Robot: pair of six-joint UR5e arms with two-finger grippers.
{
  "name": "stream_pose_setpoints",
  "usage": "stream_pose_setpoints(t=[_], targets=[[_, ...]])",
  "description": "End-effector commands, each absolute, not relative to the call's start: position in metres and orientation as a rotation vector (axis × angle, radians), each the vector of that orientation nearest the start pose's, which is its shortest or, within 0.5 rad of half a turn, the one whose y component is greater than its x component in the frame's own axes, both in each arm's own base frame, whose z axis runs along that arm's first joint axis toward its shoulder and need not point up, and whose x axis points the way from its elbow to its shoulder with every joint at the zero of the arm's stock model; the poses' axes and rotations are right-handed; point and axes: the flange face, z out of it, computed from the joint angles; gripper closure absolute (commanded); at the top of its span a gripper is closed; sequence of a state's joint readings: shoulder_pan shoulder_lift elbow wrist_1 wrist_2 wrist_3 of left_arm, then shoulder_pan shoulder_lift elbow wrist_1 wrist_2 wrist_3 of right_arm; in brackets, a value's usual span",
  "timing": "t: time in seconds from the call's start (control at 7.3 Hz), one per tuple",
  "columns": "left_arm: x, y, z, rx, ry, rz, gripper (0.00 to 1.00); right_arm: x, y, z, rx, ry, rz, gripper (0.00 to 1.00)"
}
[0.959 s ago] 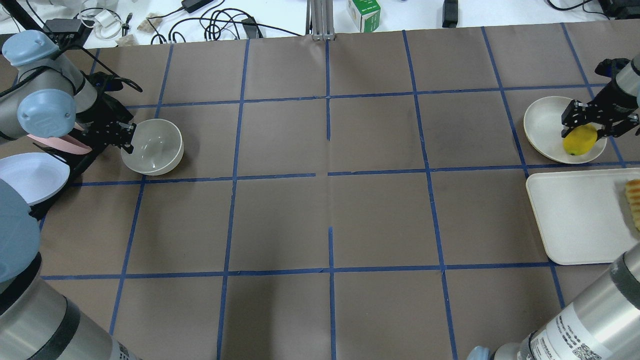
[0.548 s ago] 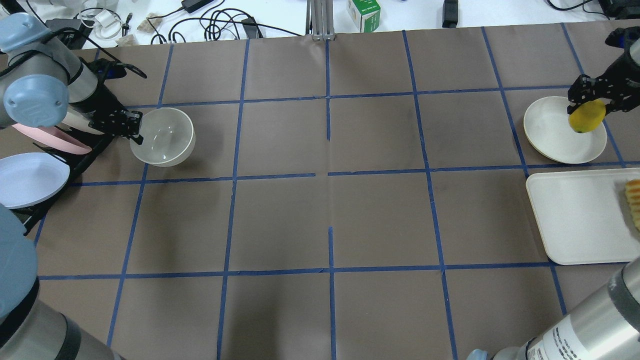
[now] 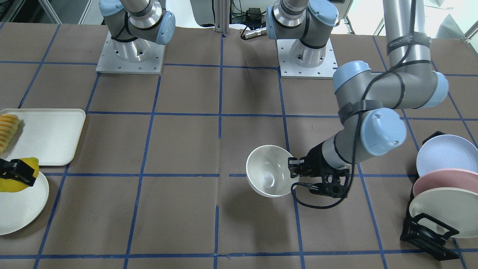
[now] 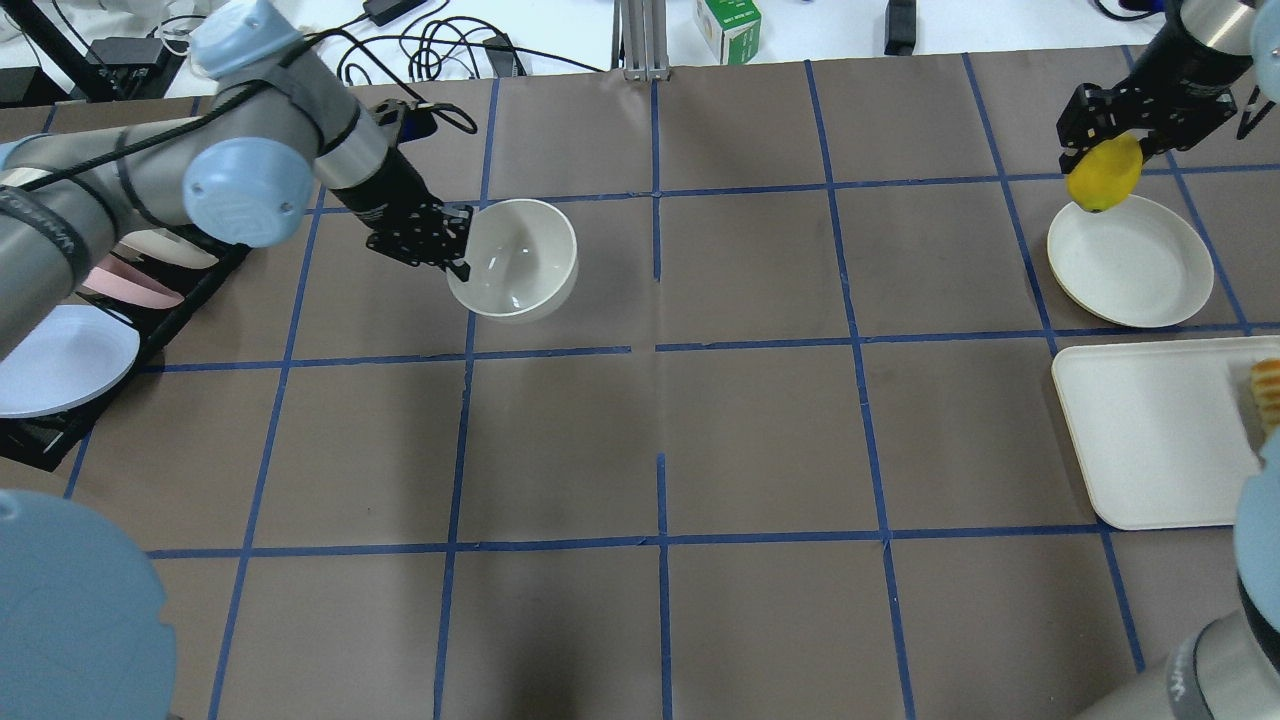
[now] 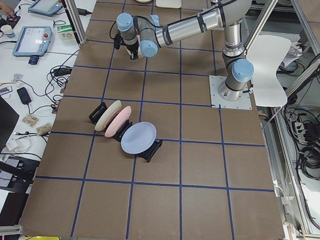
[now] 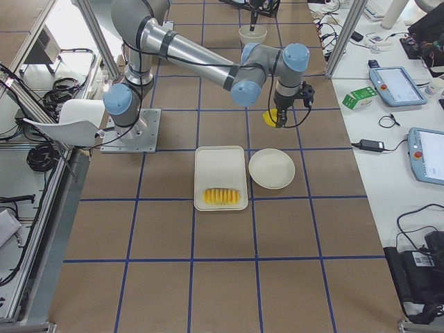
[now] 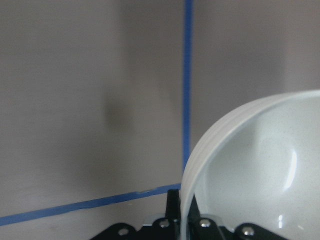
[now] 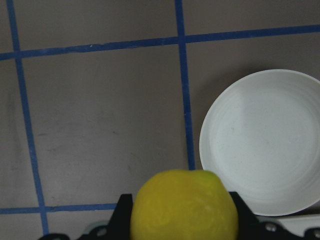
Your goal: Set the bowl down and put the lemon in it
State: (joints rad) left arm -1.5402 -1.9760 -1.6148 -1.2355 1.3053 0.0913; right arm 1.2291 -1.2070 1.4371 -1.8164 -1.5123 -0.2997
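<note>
The glossy off-white bowl [image 4: 512, 258] is upright left of the table's middle, seemingly a little above the paper. My left gripper [image 4: 455, 250] is shut on its near-left rim. The front view shows the bowl [image 3: 269, 175] and left gripper [image 3: 293, 172]; the left wrist view shows the rim [image 7: 260, 175] between the jaws. My right gripper [image 4: 1108, 155] is shut on the yellow lemon [image 4: 1104, 172] and holds it in the air over the far-left edge of the flat round plate [image 4: 1140, 270]. The lemon also shows in the right wrist view [image 8: 184, 205] and the front view [image 3: 11, 185].
A white tray [image 4: 1150, 440] with ridged yellow-orange food [image 4: 1268, 395] lies at the right edge, nearer me than the plate. A black rack with pastel plates [image 4: 60, 340] stands at the left edge. Cables and a small box lie beyond the table's far edge.
My left gripper carried the bowl from beside the rack rightward toward the table's middle. My right gripper lifted the lemon off the flat plate and moved it toward the plate's far edge.
</note>
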Motion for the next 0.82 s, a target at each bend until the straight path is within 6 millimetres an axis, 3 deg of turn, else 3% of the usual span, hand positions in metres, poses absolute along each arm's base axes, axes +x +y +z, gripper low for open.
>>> stream_pose_setpoints(t=[0.0, 0.27, 0.68], targets=[[-0.208, -0.601, 0.249, 0.014, 3.395, 0.198, 1.0, -0.015, -0.639, 0.376, -0.046, 3.085, 0.004, 0.8], [-0.234, -0.596, 0.232, 0.005, 3.386, 0.209, 1.0, 0.056, -0.633, 0.364, -0.098, 3.086, 0.039, 0.82], [-0.259, -0.59, 0.216, 0.078, 3.381, 0.194, 1.0, 0.13, -0.622, 0.352, 0.03, 3.085, 0.071, 0.82]])
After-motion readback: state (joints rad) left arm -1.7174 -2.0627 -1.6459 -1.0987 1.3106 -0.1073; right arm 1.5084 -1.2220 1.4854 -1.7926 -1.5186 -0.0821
